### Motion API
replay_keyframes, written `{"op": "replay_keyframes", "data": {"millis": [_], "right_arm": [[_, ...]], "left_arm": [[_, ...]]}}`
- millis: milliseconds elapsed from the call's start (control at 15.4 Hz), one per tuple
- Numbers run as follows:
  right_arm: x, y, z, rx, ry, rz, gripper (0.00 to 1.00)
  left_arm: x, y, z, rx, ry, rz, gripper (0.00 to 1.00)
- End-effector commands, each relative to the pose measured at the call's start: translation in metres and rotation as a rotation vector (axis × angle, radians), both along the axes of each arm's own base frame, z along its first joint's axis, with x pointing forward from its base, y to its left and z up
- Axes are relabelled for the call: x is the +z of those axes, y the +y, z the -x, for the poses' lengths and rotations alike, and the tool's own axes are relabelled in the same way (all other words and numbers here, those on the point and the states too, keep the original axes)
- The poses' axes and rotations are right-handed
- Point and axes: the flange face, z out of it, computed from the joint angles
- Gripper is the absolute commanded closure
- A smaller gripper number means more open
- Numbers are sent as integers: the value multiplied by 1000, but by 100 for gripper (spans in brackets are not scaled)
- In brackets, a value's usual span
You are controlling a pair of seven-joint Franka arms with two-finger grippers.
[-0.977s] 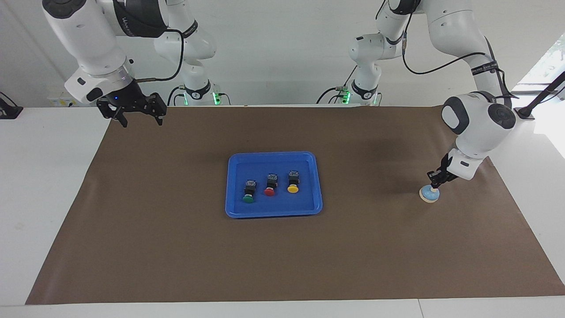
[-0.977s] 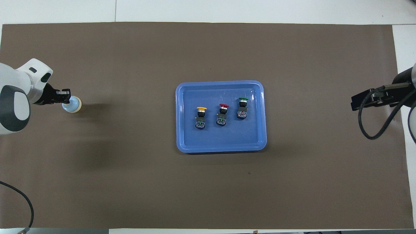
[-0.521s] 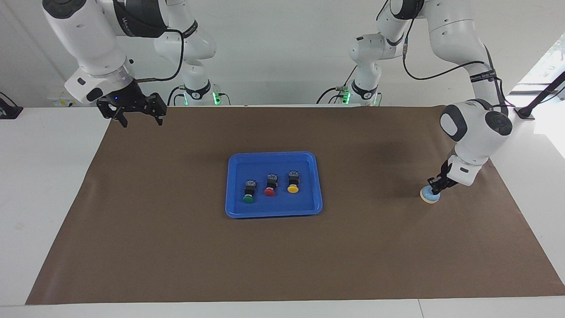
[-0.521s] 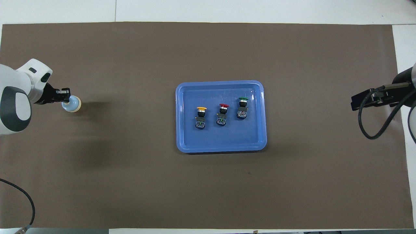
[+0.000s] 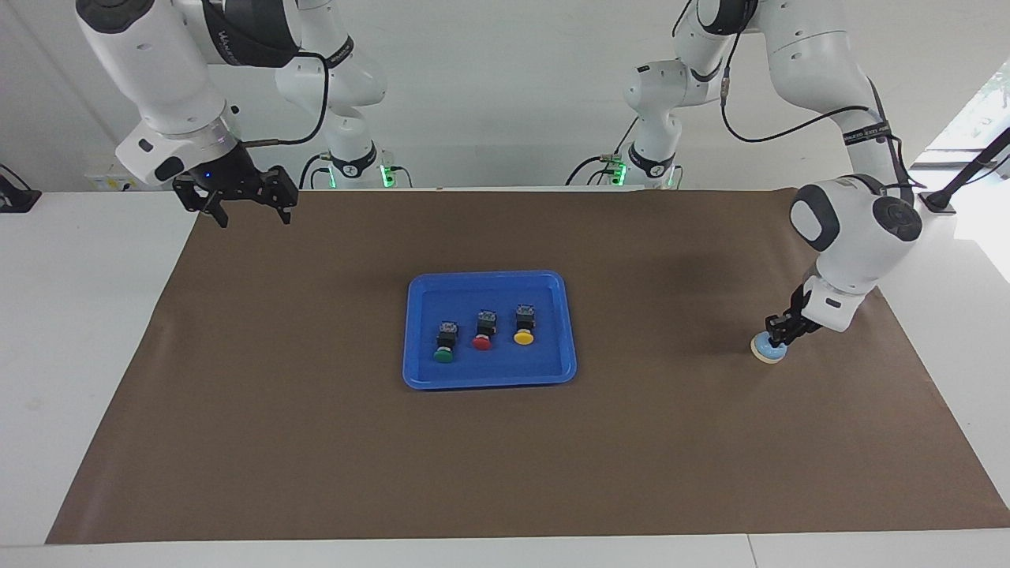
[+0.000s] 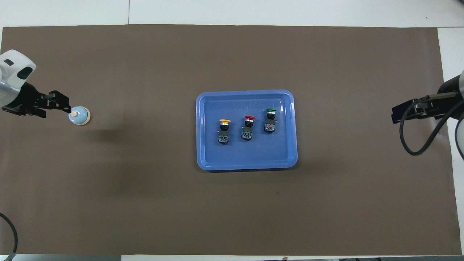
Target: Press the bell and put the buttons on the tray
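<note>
The light-blue bell point(image 5: 767, 348) point(image 6: 81, 116) sits on the brown mat at the left arm's end of the table, its cream knob uncovered. My left gripper point(image 5: 778, 330) point(image 6: 61, 103) hangs open just beside and above the knob, holding nothing. The blue tray point(image 5: 489, 277) point(image 6: 246, 92) lies mid-table with three buttons lying in a row in it: yellow point(image 5: 523, 330) point(image 6: 224, 129), red point(image 5: 482, 336) point(image 6: 249, 125) and green point(image 5: 443, 348) point(image 6: 270, 118). My right gripper point(image 5: 254, 217) point(image 6: 397, 116) waits open and empty above the mat's edge at the right arm's end.
A brown mat point(image 5: 505, 465) point(image 6: 232, 210) covers most of the white table. A black cable point(image 6: 417, 141) loops down from the right arm's wrist.
The left gripper was shut with its tips on the bell's knob. It has opened and drawn back toward the left arm's end of the table, uncovering the knob. The right arm has not moved.
</note>
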Motion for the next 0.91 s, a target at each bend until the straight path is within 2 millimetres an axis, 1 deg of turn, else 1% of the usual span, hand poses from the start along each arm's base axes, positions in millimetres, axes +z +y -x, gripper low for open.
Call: {"op": "replay_keyframes", "data": {"millis": [0,65,130,456,716,847], "right_arm": [[2,-3,4,13,-3,-13,0],[2,-2,4,15,-3,-13,0],[2,-2,4,15,-3,-13,0],[2,-2,4,15,-3,-15,0],[1,-2,5,15,-2,-13,0],[2,-2,4,15,-3,-13,0]], "left_arm": [[49,-21,28,-41,5,2,0],[58,-24,39,-44,4,2,0],[65,-33,49,-62,16,3,0],[66,-34,51,-63,19,3,0],[66,-29,54,-61,36,5,0],[70,-35,57,-77,56,5,0]]}}
